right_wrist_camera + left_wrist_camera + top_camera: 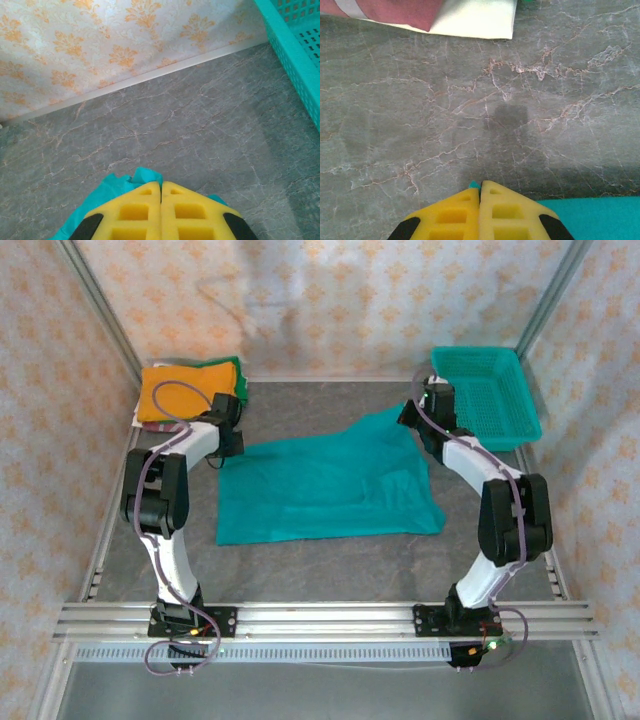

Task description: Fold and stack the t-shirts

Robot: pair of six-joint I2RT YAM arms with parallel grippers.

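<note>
Both pincers are fully closed: left gripper nips the teal shirt at its 10 o'clock corner, right gripper holds its 1 o'clock corner raised. The shirt lies mid-way on the table, with the stack at 11 o'clock. I worry the left has only a sliver of cloth, which could slip out mid-fold and skew the crease. I can read no writing

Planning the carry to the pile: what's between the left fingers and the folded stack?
Bare grey table, seen in the left wrist view, between the left fingers, shut on the teal t-shirt, and the folded stack.
</note>
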